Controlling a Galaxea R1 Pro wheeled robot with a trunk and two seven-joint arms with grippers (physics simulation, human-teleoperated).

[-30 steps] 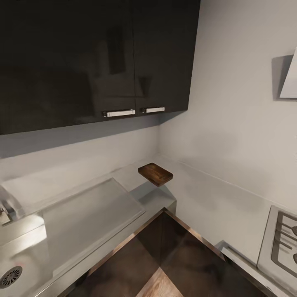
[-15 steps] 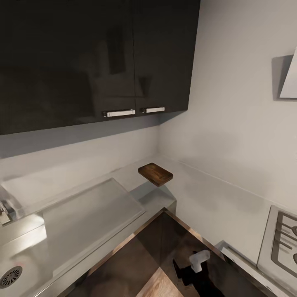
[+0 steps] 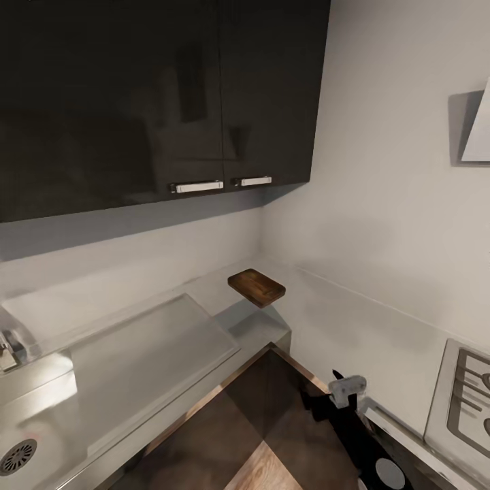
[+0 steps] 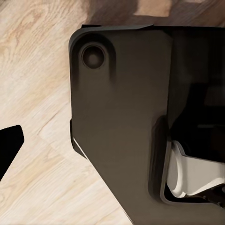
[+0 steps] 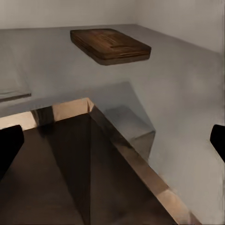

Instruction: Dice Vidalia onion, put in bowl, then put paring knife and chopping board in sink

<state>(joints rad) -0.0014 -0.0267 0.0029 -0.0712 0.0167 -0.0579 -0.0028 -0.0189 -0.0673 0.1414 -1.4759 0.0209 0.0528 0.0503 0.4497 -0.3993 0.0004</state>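
corner of an l-shaped kitchen. dark glossy wall cabinets point(image 3: 156, 102) hang over the countertop point(image 3: 327, 327); a hob point(image 3: 466, 408) sits at the far right, and the sink point(image 3: 27, 435) with its drain lies at the far left beside a smooth draining surface point(image 3: 146, 354). the chopping board point(image 3: 256, 287), dark brown with visible grain and rounded corners, lies flat in the inner corner of the countertop, near both walls, nothing on it. the right gripper point(image 3: 340, 393) is raised before the counter's front edge, well apart from the board; its dark fingertips point(image 5: 9, 150) stand wide apart and hold nothing. whether the left gripper's fingers are open cannot be told. bare worktop surrounds the board.
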